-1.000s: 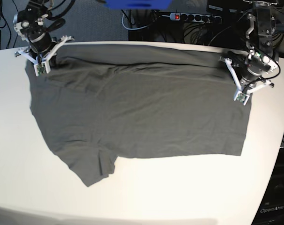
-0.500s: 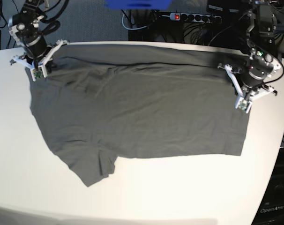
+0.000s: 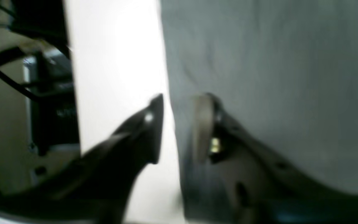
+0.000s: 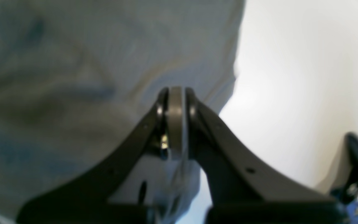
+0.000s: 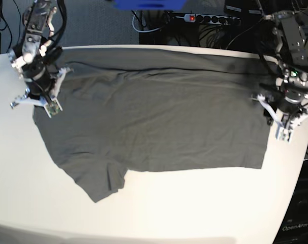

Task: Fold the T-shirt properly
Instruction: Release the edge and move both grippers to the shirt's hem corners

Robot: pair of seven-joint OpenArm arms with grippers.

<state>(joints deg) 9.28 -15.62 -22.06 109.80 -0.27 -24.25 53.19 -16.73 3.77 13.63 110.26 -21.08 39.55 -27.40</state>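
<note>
Lying flat on the white table (image 5: 159,203), the dark olive-grey T-shirt (image 5: 154,112) covers most of the tabletop, its far edge folded over into a long band near the table's back rim and one sleeve (image 5: 100,183) sticking out toward the near edge. Nothing here acts as a container; the shirt simply rests on the bare surface.

On the base view's right, the left gripper (image 5: 285,133) hangs from an arm that comes down from the back corner, its wrist bent so the fingers point down and toward the near edge. It sits at the shirt's right-hand edge. From the left wrist camera, the left gripper (image 3: 176,127) has its fingers spread: one finger (image 3: 149,130) is over the white table, the other over the cloth, with the shirt's edge running between them. No fabric is visibly caught between the tips.

On the base view's left, the right gripper (image 5: 51,105) reaches down from an arm standing nearly upright at the far left corner, tips at the shirt's left edge. Seen by its wrist camera, the right gripper (image 4: 176,121) has its fingers pressed together, and no cloth appears pinched in the seam, though the view is blurred.

A power strip (image 5: 210,19) and cables lie on the floor behind the table.
</note>
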